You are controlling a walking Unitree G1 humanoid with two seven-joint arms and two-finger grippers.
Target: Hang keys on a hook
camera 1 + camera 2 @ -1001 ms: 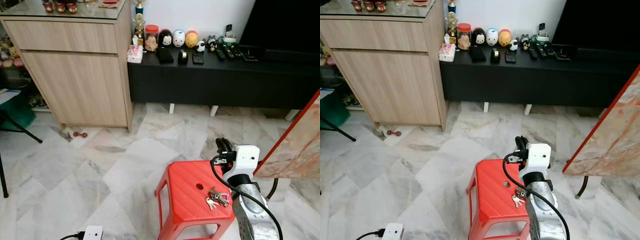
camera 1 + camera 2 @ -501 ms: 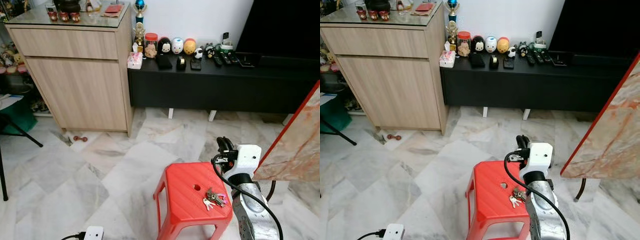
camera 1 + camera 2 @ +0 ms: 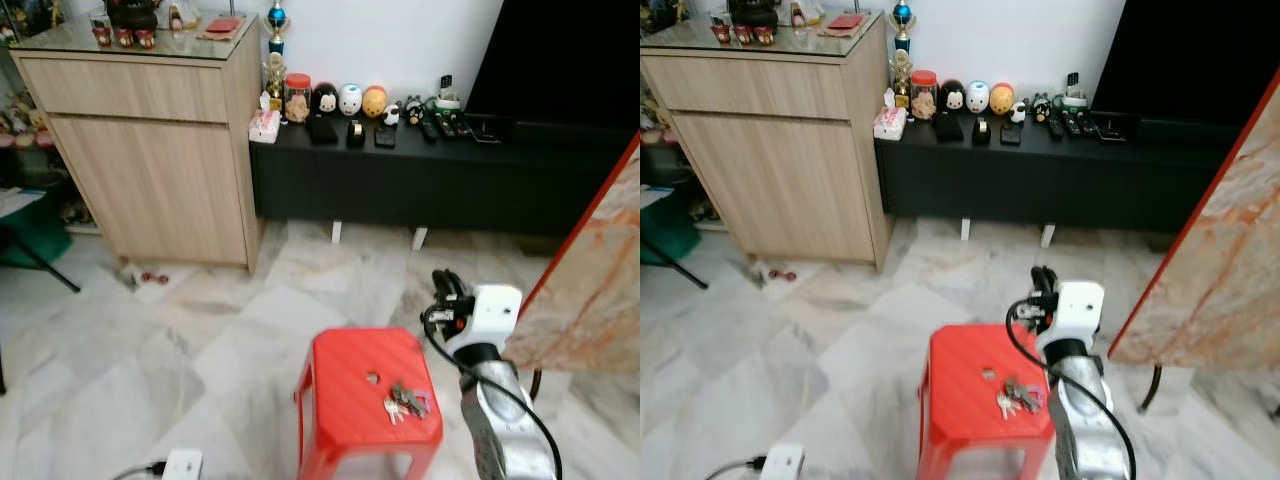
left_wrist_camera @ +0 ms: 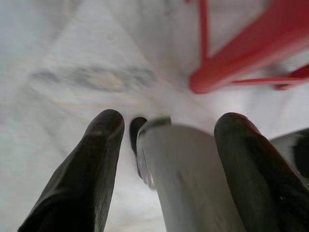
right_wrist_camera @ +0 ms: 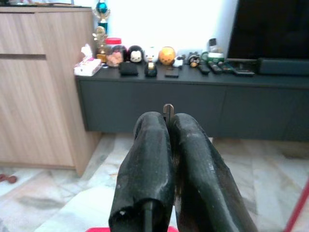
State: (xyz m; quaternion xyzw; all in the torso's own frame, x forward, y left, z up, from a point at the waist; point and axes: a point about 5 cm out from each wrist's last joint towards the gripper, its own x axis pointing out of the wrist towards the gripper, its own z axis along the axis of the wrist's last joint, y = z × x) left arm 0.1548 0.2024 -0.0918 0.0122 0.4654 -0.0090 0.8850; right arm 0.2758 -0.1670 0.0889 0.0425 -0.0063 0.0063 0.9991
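Keys (image 3: 404, 402) lie loose near the stool (image 3: 340, 390) edge. Right gripper (image 5: 169, 118) fingers pinched together, holding a small metal item; left gripper (image 4: 169, 140) fingers wide. Risk: a nudge knocks keys off.

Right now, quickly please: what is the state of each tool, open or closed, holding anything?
Left tool: open, holding nothing, near the floor.
Right tool: closed, raised above the red stool; keys lie on the stool.
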